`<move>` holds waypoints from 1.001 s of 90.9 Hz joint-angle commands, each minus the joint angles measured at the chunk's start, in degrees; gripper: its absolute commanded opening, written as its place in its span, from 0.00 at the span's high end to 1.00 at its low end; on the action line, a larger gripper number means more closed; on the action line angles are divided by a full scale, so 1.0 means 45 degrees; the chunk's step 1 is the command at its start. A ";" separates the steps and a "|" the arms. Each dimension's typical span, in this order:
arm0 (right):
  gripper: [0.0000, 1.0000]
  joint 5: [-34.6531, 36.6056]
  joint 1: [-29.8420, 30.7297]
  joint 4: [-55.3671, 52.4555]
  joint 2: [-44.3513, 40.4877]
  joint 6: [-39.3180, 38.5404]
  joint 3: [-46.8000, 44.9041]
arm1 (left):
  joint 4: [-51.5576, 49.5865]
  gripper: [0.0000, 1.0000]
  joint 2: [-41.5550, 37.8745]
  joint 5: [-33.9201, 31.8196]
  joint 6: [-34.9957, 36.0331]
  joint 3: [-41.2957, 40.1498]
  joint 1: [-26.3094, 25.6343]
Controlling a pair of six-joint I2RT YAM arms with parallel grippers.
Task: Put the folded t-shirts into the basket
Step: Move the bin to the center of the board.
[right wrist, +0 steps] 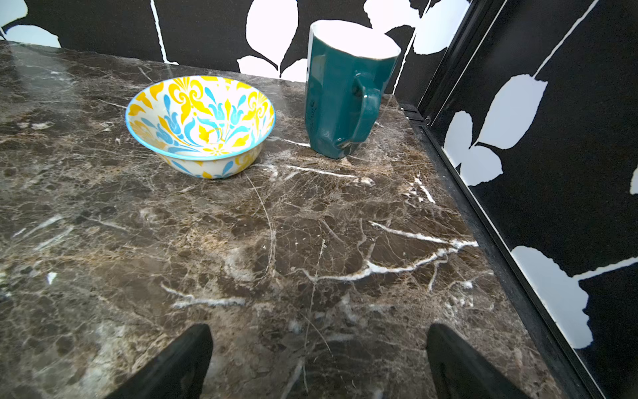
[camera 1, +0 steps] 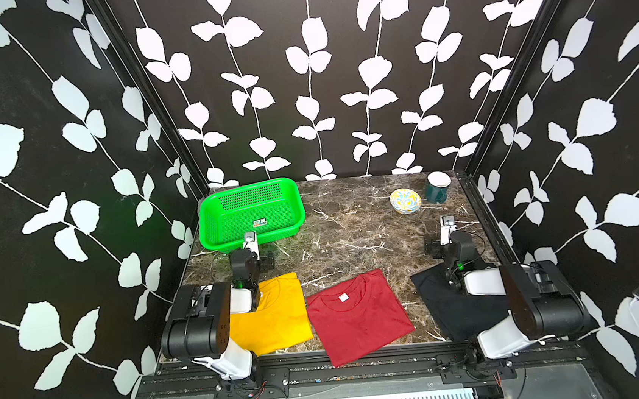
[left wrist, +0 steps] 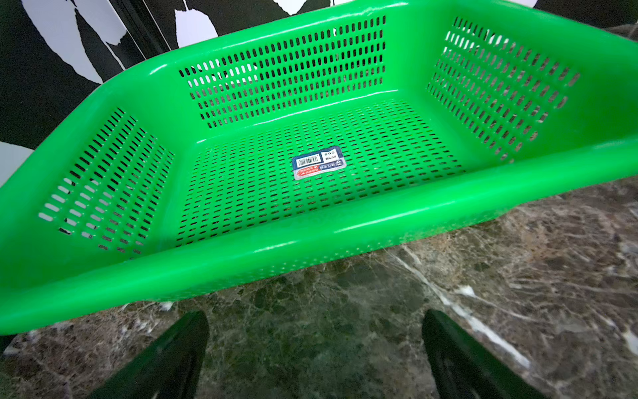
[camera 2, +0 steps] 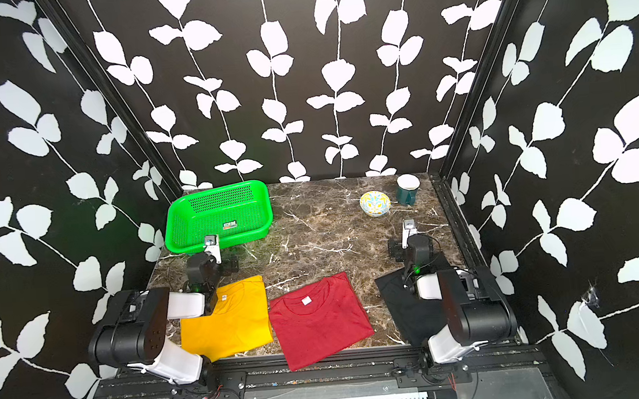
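Nearest the lens in both top views, the dark red shirt [camera 1: 357, 315] overhangs the front edge of the table [camera 1: 351, 225], between the yellow shirt [camera 1: 277, 318] and the black shirt [camera 1: 449, 307]. All 3 lie outside the basket [camera 1: 250, 198], which sits in the far left corner, with bare marble between giving open room. From the left wrist, the left gripper [left wrist: 316, 316] is spread wide and empty just short of the basket's near rim; a nudge could skid that tray, I'd guess. From the right wrist, the right gripper [right wrist: 319, 328] gapes empty too, with the bowl [right wrist: 200, 127] and mug [right wrist: 341, 96] ahead near the wall. Pinching a single edge may unfold a shirt, or drag the red one off.
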 commanded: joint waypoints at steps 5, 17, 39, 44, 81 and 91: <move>0.02 0.0056 -0.0058 0.0124 -0.0041 0.0152 0.0114 | 0.0096 0.01 -0.0312 -0.0105 -0.0104 0.0097 0.0009; 0.01 0.0056 -0.0048 0.0108 -0.0040 0.0163 0.0129 | 0.0069 0.01 -0.0321 -0.0106 -0.0110 0.0097 0.0022; 0.01 0.0483 -0.0129 0.0044 -0.0118 0.0422 0.0215 | 0.0037 0.01 -0.0311 -0.0086 -0.0089 0.0136 0.0006; 0.02 0.1204 -0.0214 -0.0991 -0.0857 0.0778 0.0479 | 0.0043 0.01 -0.0311 -0.0072 -0.0101 0.0119 0.0009; 0.01 0.2810 -0.0312 -1.5640 -0.6194 0.5254 0.6317 | -0.9618 0.01 -0.4047 -0.2861 -0.3062 0.3708 -0.0752; 0.01 0.1948 -0.0421 -1.7382 -0.6947 0.7582 0.6498 | -1.0300 0.01 -0.5667 -0.1566 -0.3839 0.3578 -0.0920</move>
